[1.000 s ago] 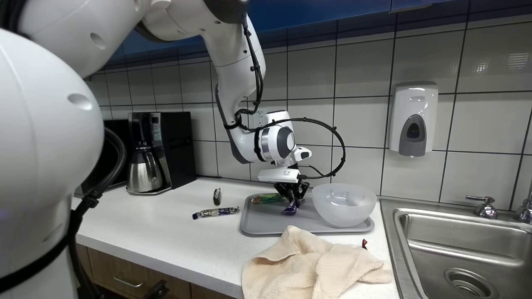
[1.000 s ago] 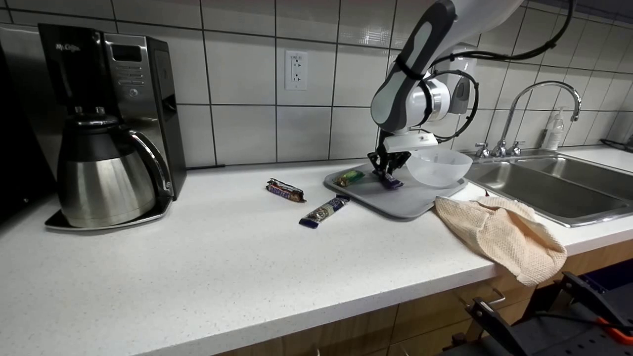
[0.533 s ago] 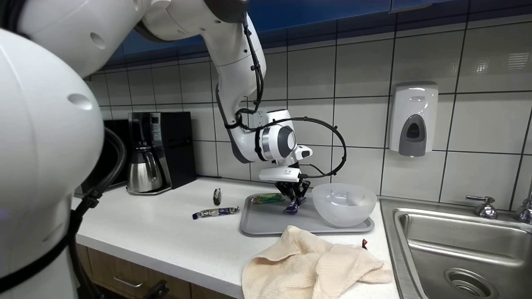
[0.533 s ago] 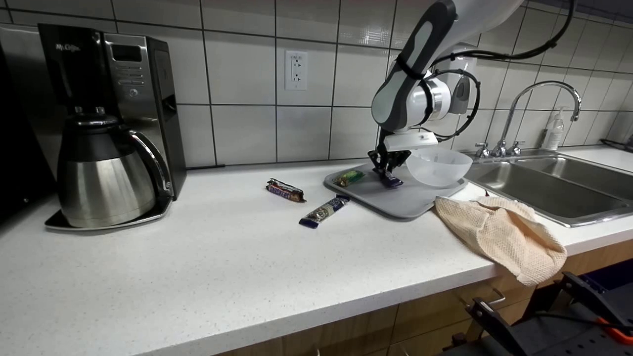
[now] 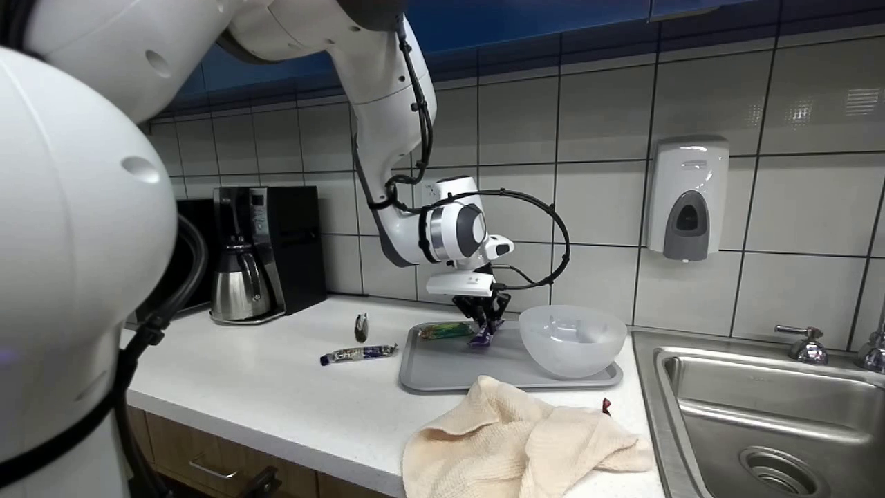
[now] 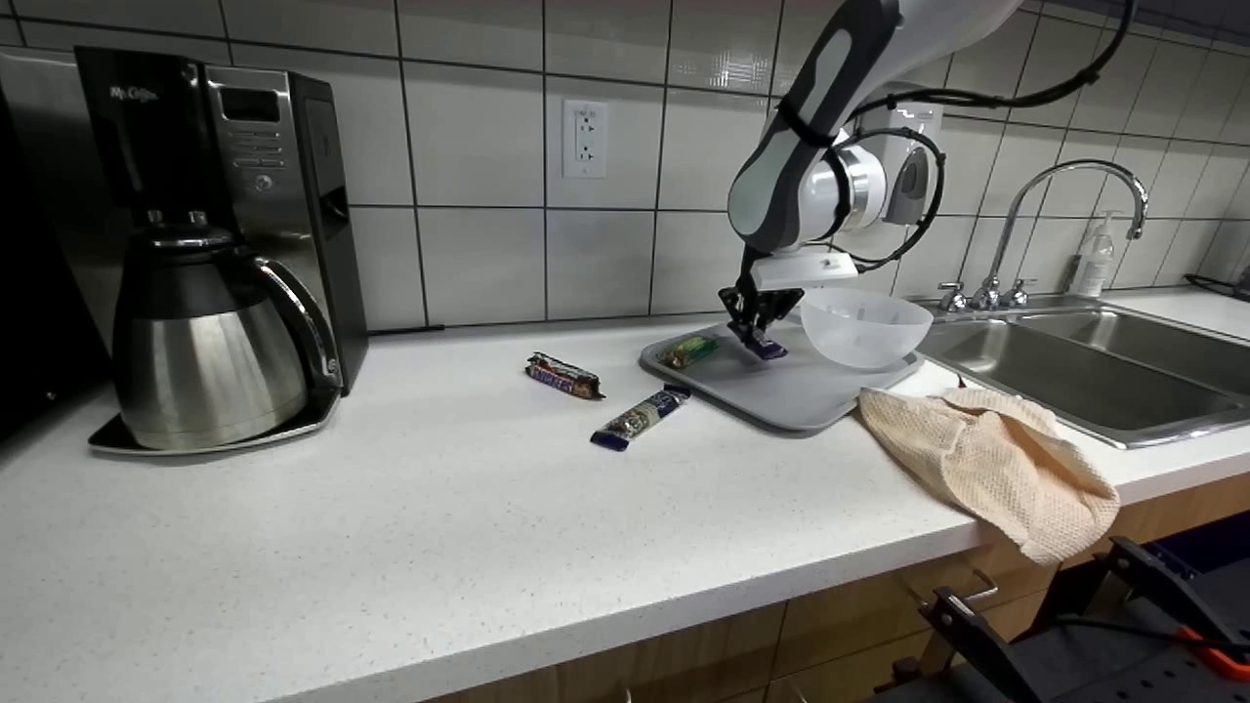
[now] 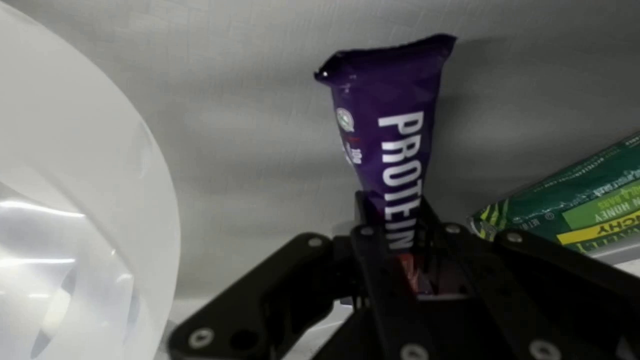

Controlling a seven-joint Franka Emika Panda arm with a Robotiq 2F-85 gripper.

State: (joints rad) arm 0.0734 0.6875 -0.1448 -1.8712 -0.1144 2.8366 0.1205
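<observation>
Tiled wall (image 6: 479,264) behind a kitchen counter (image 6: 391,547). Hidden between black fingers (image 7: 372,270) in the wrist view, one end of a purple protein bar (image 7: 392,145); cut off there, a frosted bowl (image 7: 85,130) and a green-wrapped bar (image 7: 590,205). Beyond a towel (image 5: 518,443), a red thing (image 5: 606,407) too small to identify. Bowl close by, on a gray tray (image 5: 442,370); brown-wrapped bar (image 6: 564,377) and blue-ended bar (image 6: 641,417) on the counter. Arm (image 5: 387,104) arched high, gripper (image 7: 392,205) pointing down, clenched on the protein bar over the tray, between bowl and green-wrapped bar, contact with tray unclear.

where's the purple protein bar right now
In the wrist view, the purple protein bar is held by the tool, between the bowl on the left and the green bar on the right.
</observation>
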